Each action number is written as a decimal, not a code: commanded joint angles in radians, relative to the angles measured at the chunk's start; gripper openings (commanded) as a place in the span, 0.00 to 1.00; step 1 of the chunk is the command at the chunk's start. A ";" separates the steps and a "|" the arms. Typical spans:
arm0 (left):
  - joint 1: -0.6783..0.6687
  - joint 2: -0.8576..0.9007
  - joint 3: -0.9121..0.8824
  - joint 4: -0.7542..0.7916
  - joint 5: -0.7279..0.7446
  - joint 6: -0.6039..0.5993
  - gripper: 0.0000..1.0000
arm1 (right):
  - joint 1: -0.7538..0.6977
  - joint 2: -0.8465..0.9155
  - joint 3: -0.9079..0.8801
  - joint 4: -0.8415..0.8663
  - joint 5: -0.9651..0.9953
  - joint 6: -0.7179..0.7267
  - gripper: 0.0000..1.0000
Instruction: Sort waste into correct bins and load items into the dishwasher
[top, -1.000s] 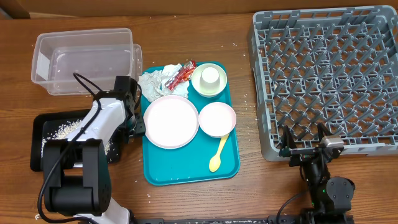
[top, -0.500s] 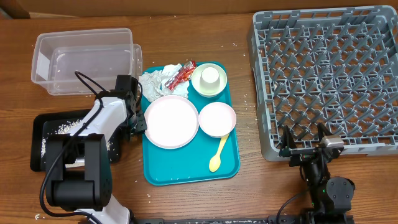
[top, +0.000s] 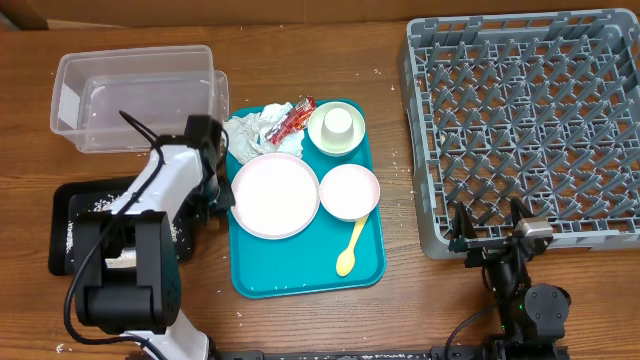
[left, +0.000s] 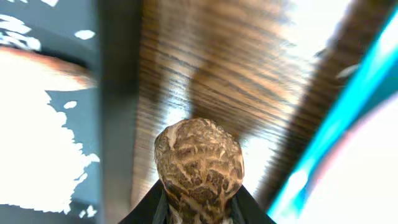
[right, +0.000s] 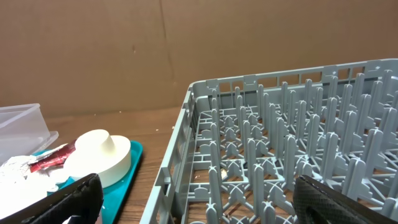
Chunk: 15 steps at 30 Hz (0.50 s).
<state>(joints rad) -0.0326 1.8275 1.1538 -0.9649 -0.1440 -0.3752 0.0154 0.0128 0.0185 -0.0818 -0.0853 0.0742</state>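
Nearest the robot, the right gripper (right: 196, 181) is held well above the wooden counter (top: 420, 300) with its fingers spread wide and nothing between them, just in front of the grey dish rack (top: 530, 120). To the left, a teal tray (top: 300, 275) holds a pale yellow spoon (top: 351, 250), then a large round plate (top: 275, 195) beside a whitish bowl (top: 349, 191). The left gripper (left: 199, 211) is closed around a brown crumbly food chunk (left: 199, 165), held above the strip of bare counter between the teal tray and a black tray (top: 80, 215). White rice-like crumbs (top: 105, 205) lie in the black tray. Farther back on the teal tray, a small white cup (top: 340, 122) sits in a second bowl (top: 318, 138), next to a red snack wrapper (top: 292, 120) and a crumpled white napkin (top: 250, 130). A clear plastic tub (top: 140, 100) stands beyond the black tray.
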 joint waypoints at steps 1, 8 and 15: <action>-0.005 -0.006 0.116 -0.055 0.013 -0.045 0.23 | 0.004 -0.008 -0.010 0.005 0.010 -0.003 1.00; 0.047 -0.008 0.336 -0.217 0.004 -0.068 0.25 | 0.004 -0.008 -0.010 0.005 0.010 -0.003 1.00; 0.209 -0.007 0.405 -0.275 -0.005 -0.105 0.27 | 0.004 -0.008 -0.010 0.005 0.010 -0.003 1.00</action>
<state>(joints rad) 0.1123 1.8275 1.5402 -1.2285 -0.1425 -0.4366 0.0154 0.0128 0.0185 -0.0818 -0.0853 0.0742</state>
